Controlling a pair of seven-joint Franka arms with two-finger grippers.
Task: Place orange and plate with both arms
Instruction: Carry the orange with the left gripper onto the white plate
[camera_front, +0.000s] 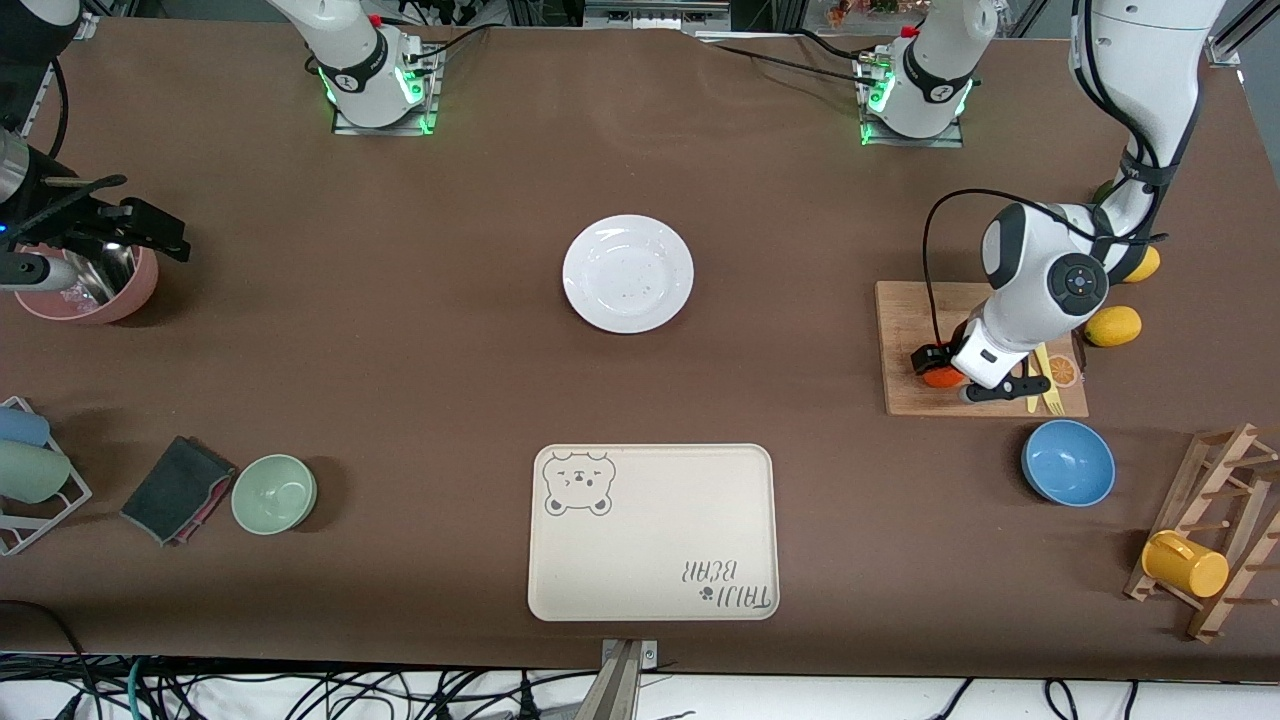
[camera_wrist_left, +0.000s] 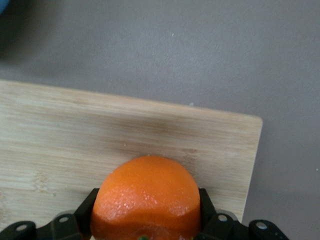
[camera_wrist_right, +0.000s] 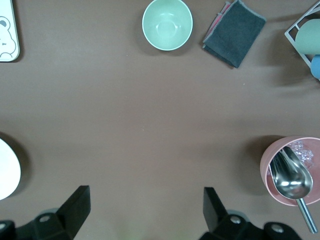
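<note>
Two fingers (camera_wrist_left: 209, 216) around orange (camera_wrist_left: 146, 197)

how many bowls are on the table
3: a pale green bowl beside the dark cloth, a blue bowl nearer the camera than the cutting board, a pink bowl holding a scoop under the right arm.

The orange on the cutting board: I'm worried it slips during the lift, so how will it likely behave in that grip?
The orange is round, so it would probably roll on the flat cutting board if released. Its skin looks glossy and dimpled, perhaps slightly slippery. The left gripper is shut on its widest part, which likely steadies it.
</note>
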